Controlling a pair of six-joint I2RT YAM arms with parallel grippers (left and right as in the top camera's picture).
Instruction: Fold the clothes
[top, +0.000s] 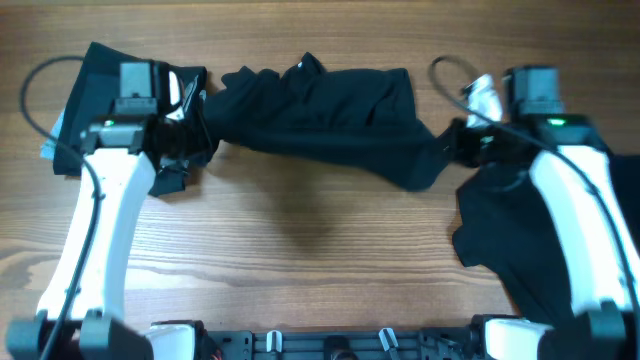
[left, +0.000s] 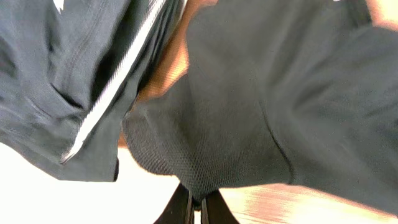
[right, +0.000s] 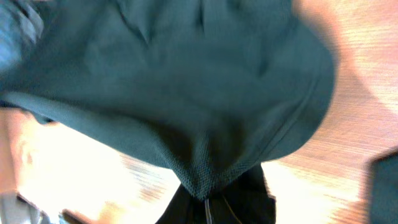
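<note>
Left hand (left: 198, 203): fingers pressed together, no gap between them, with a fold of the black garment (top: 330, 115) pinched at the tips. In the left wrist view the cloth bulges up and away from the pinch, its knit weave sharp near the fingers and blurred farther out.

Right hand (right: 208, 208): also clamped tight, with a hemmed edge of the same garment caught between the fingertips. The fabric fans out above the grip and fills most of the right wrist view.

From overhead, the two hands hold opposite ends of the garment. It runs between them as a long, rumpled band across the far half of the worktop (top: 300, 250). The left end is bunched at the left hand and the right end narrows to a point at the right hand. It is creased along its length and not flat (from above, I cannot tell whether the middle rests on the wood).

Second garment (top: 90, 100): dark, lies at the far-left corner, under and behind the left arm. In the left wrist view it sits just beside the gripped cloth, and a white stripe (left: 118, 78) runs diagonally down it.

Third garment (top: 510, 240): black, spread loosely on the right side of the worktop, partly covered by the right arm. It reaches to the right edge of the view. It lies close to the held garment's right end, and I cannot tell whether they touch.

Bare wood grain shows across the near middle of the worktop between the arms.
</note>
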